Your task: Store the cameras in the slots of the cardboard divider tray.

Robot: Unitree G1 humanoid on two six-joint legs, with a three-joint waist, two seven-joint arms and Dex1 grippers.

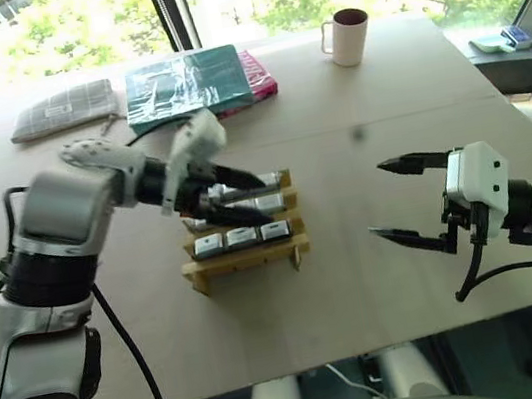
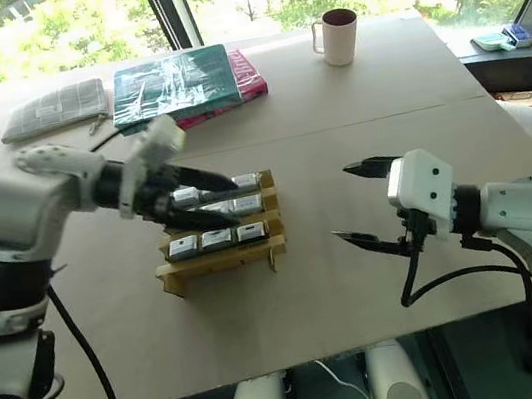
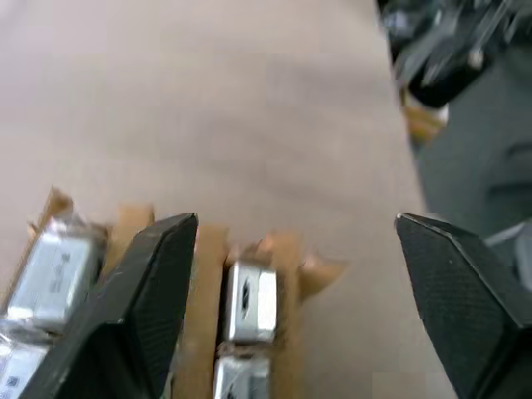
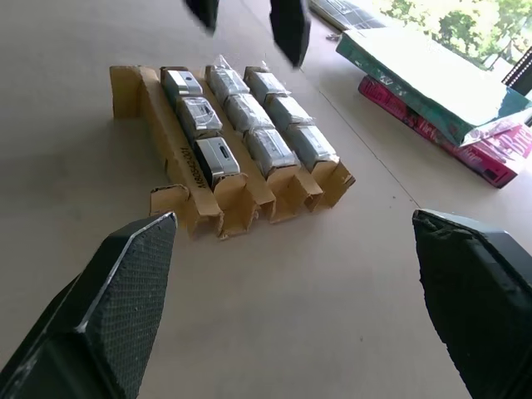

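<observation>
- Cardboard divider tray (image 4: 176,143) sits mid-counter (image 1: 359,276), nearer the robot's left side.
- Cameras (image 4: 247,112) fill its slots; right wrist view shows three rows of three, all nine occupied, silver-grey blocks standing in the tan strips. Several look wrapped in clear film.
- Left gripper (image 1: 237,192) hangs over the tray's far rows, pointing across toward the robot's right & a bit downward. Jaws parted, nothing between them; left wrist view shows tray's end & cameras in the left part of the gap, bare counter in the rest.
- Can't tell if the lower finger touches the cameras or just clears them.
- Right gripper (image 1: 403,198) is well apart from the tray, on the robot's right, above the counter, aimed at the tray. Jaws spread wide, empty.
- Far side of counter: teal flat packet (image 1: 185,85) lying on a pink one (image 1: 259,72), grey checked pouch (image 1: 62,109) beside them.
- Cream mug (image 1: 348,37) w/ dark inside stands upright near the far edge, well apart from the tray.
</observation>
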